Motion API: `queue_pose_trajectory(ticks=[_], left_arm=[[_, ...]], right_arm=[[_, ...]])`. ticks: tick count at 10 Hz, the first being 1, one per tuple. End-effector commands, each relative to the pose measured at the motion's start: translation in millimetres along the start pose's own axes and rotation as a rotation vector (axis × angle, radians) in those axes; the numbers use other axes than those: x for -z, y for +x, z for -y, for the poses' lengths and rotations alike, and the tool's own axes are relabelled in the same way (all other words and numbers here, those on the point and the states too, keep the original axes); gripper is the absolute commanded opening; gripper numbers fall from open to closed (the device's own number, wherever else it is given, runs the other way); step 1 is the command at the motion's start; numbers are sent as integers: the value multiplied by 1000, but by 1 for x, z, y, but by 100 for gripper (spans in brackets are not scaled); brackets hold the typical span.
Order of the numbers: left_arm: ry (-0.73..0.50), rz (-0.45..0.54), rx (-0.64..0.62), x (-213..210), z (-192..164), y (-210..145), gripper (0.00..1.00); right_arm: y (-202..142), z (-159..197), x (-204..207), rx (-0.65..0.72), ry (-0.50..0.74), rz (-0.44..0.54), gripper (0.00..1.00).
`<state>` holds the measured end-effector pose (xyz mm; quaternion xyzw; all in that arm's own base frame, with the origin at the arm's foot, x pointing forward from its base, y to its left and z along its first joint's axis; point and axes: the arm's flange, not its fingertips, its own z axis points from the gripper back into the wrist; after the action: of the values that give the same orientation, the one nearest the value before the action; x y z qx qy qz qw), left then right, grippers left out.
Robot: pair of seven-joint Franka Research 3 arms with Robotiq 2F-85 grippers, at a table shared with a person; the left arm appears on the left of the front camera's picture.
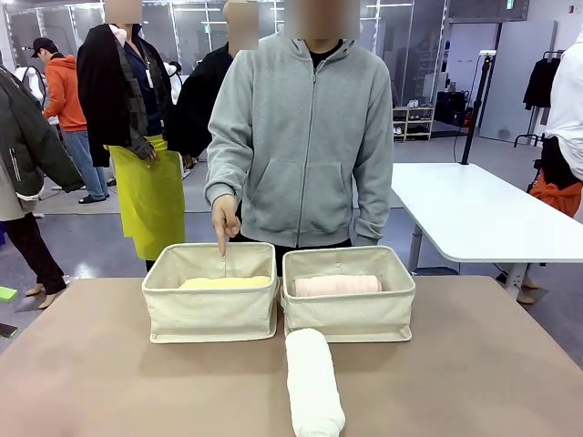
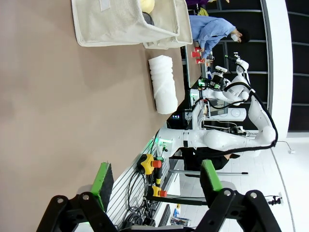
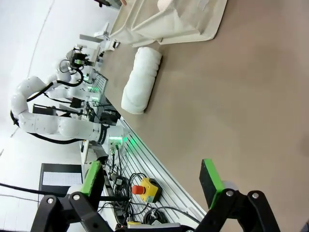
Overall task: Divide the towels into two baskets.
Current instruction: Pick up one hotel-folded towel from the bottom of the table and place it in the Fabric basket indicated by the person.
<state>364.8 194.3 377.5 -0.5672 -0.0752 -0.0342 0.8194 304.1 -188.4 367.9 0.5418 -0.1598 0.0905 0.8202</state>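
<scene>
Two cream baskets stand side by side at the table's far side. The left basket (image 1: 211, 314) holds a pale yellow towel (image 1: 225, 283), and the right basket (image 1: 348, 317) holds a pale pink towel (image 1: 337, 286). A white towel roll (image 1: 313, 381) lies on the table in front of the right basket. The person's hand (image 1: 224, 221) points a finger down into the left basket. My left gripper (image 2: 157, 181) is open and empty, well back from the white towel (image 2: 161, 84) and the baskets (image 2: 123, 21). My right gripper (image 3: 150, 181) is likewise open and empty, far from the white towel (image 3: 141, 79).
The brown tabletop (image 1: 109, 373) is bare around the white towel. Cables and a yellow emergency-stop box (image 3: 145, 186) lie off the table's near edge. A white table (image 1: 483, 214) stands behind at the right, and several people stand behind at the left.
</scene>
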Motion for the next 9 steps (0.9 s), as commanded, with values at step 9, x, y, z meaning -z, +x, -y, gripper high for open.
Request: queue_pose_trajectory(ticks=[9], left_arm=[[-14, 17, 8, 0, 3, -2, 92]], right_arm=[[-6, -118, 279, 87, -328, -146, 100]])
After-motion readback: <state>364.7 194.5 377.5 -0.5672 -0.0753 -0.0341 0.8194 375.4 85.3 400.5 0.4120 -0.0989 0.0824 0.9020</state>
